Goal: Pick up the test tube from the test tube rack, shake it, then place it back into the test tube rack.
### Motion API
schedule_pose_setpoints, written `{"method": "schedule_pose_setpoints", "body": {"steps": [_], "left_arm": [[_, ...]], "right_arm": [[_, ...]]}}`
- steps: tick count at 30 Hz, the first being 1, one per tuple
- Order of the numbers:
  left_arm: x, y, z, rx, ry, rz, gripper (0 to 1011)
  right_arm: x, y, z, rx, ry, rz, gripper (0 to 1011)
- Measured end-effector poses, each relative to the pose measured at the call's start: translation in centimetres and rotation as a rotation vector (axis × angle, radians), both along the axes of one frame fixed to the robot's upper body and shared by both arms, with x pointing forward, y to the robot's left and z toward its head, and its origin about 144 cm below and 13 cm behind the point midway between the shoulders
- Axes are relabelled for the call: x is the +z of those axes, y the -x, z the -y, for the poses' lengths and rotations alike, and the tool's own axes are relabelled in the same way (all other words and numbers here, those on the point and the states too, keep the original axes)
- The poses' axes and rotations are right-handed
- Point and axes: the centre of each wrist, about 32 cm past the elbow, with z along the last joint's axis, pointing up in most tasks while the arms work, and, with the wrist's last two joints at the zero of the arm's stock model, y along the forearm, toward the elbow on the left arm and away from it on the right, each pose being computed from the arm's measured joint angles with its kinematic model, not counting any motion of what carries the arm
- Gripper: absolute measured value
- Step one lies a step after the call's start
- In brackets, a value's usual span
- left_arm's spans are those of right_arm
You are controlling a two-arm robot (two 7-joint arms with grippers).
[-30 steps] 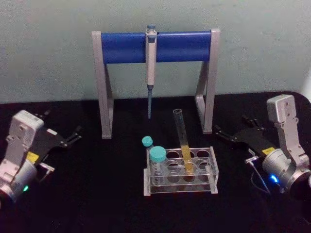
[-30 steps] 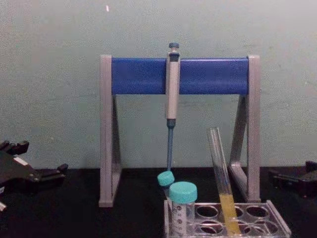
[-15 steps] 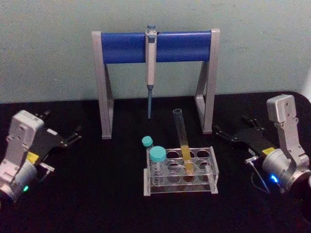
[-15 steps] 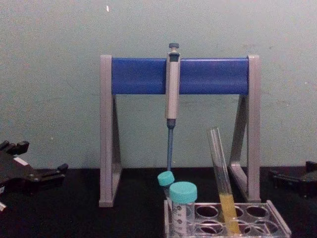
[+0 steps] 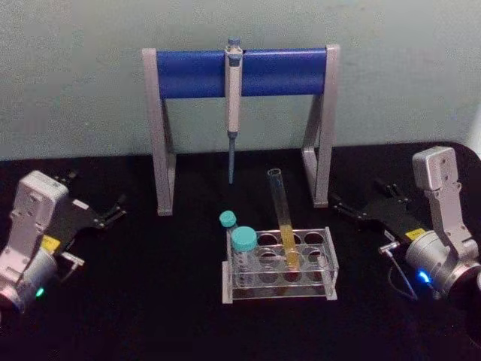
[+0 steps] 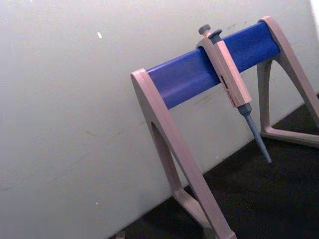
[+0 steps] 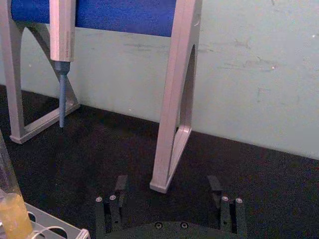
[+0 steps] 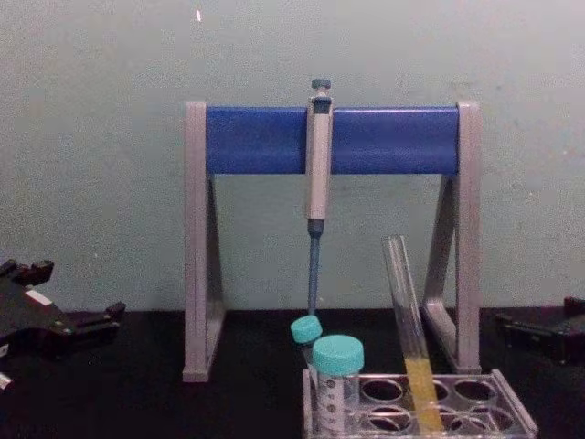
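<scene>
The test tube (image 5: pixel 283 218) is a long clear glass tube with yellow liquid in its lower part. It leans in a hole of the clear plastic test tube rack (image 5: pixel 331 263) at the table's middle, and stands the same way in the chest view (image 8: pixel 408 315), rack (image 8: pixel 517 417). My left gripper (image 5: pixel 114 210) is held above the table far to the rack's left, open and holding nothing. On the right my right gripper (image 5: pixel 337 204) is held open, pointing toward the rack; its two fingers (image 7: pixel 119 185) stand wide apart and hold nothing in the right wrist view, where the tube's yellow liquid (image 7: pixel 11 211) shows at the edge.
Two teal-capped vials (image 5: pixel 243 242) sit at the rack's left end. Behind the rack stands a tall grey-legged stand with a blue bar (image 5: pixel 278 72), a grey pipette (image 5: pixel 234 90) hanging from it. The black table has open room on both sides of the rack.
</scene>
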Motion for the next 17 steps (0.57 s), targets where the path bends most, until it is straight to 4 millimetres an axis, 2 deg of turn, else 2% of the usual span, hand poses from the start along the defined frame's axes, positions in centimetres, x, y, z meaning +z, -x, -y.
{"method": "schedule_pose_setpoints", "body": {"steps": [17], "left_arm": [[0.0, 0.0, 0.0, 0.0, 0.0, 0.0, 1001]], "right_arm": [[0.0, 0.0, 0.0, 0.0, 0.0, 0.0, 1000]]}}
